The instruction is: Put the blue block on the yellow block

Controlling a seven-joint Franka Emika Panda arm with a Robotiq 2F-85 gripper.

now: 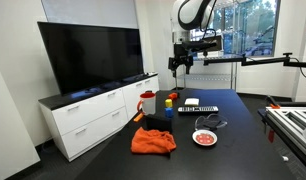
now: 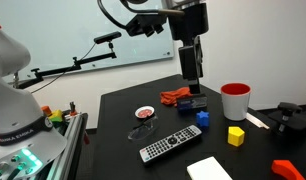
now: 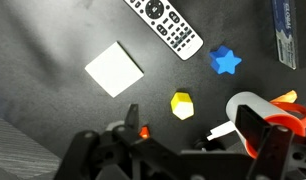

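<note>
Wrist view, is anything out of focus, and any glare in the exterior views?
Wrist view: the gripper at the bottom edge is soft, while the yellow block and blue block are sharp. In an exterior view, the bright window backlights the arm.

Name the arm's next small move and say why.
Probably lower the gripper toward the blue block, lining up over it first. The gripper hangs high above the table and holds nothing, while the blue block sits apart from the yellow block, near the remote.

Ext. cams mid-range, opposite ends of table [image 1: 238,125] [image 2: 123,110]; wrist cam high above, straight down.
</note>
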